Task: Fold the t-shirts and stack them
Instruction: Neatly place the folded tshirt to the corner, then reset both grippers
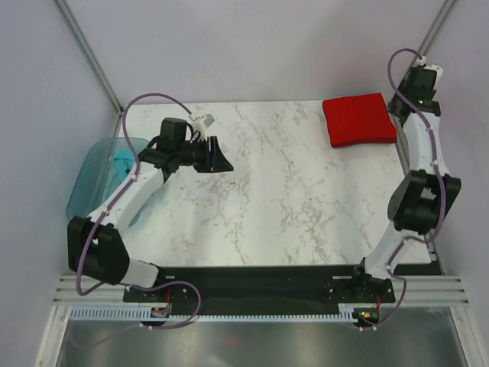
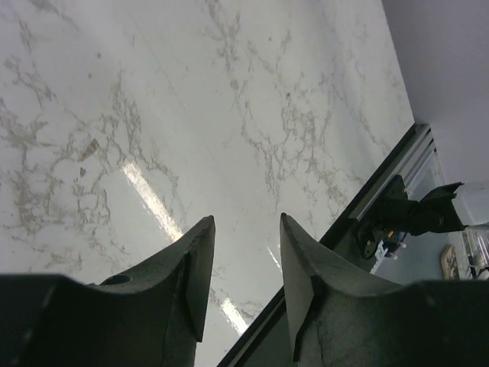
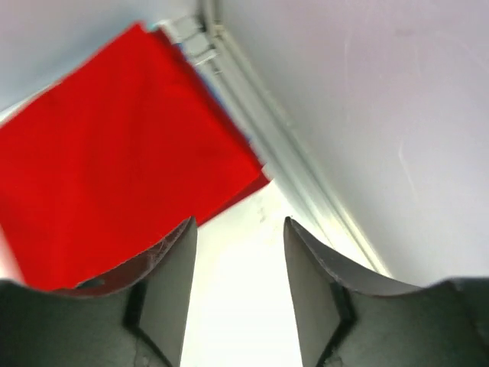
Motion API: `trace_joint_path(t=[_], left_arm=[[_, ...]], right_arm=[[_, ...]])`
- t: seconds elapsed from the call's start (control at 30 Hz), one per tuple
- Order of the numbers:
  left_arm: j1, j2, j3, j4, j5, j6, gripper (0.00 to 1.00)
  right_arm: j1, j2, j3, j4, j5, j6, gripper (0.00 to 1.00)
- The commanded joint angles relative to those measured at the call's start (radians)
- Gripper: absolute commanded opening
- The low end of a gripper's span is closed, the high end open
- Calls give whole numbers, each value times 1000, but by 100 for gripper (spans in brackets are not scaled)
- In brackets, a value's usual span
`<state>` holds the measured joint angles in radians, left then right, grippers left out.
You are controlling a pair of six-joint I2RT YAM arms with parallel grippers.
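Lying at the far right corner of the desk (image 1: pixel 267 191) in the top view, the folded red t-shirt (image 1: pixel 359 120) had the right end effector (image 1: pixel 399 107) just beside its right edge. The left end effector (image 1: pixel 223 158) hung well apart from it, over the desk's left half. From the left wrist, that end effector stood released above bare marble. From the right wrist, the fingers were parted, grasping nothing. The red t-shirt lay ahead to their left, with its darker crimson folded edge (image 3: pixel 243 191) peeking out beneath.

White links (image 1: pixel 126 195), black joints (image 1: pixel 99 252), purple cables (image 1: pixel 153 95); left pincer (image 2: pixel 245 222), right pincer (image 3: pixel 240 223) black, tapered.
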<state>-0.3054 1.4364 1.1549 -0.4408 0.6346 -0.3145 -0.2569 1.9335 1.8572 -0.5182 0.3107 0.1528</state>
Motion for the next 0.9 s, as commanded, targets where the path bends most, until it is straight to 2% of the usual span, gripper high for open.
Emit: trace_joint_path(t=[0.0,0.03,0.07,0.13,0.27,0.3,0.33,0.47,0.53,0.73,0.87], left_arm=[[-3,-112,104,30,-24,40,48],[-3,-128,115,31,-35,41,49],[-3,-160,124,31,-44,45,50],[0,-192,127,31,-58,43,53],[8,-266,95,28,-40,11,63],[9,-296,88,28,-32,2,75],[8,-310,78,30,-6,-8,100],[8,-390,-4,30,49,-8,100],[9,-441,-32,28,34,-9,100],[11,-524,-93,27,-9,-14,100],[11,-576,-115,28,-21,-18,100]], right_arm=[[91,-233,-148,-103,-146,140,64],[111,-319,-186,-109,-165,152,88],[132,-362,-260,-112,-201,157,98],[198,-485,-328,-120,-212,186,98],[232,-655,-490,-118,-415,246,98],[234,-689,-516,-118,-486,260,98],[235,-765,-585,-109,-517,270,98],[235,-956,-751,-54,-559,304,98],[235,-1034,-812,-45,-547,320,98],[235,-1114,-882,-43,-523,333,98],[235,-1119,-869,-40,-525,327,98]])
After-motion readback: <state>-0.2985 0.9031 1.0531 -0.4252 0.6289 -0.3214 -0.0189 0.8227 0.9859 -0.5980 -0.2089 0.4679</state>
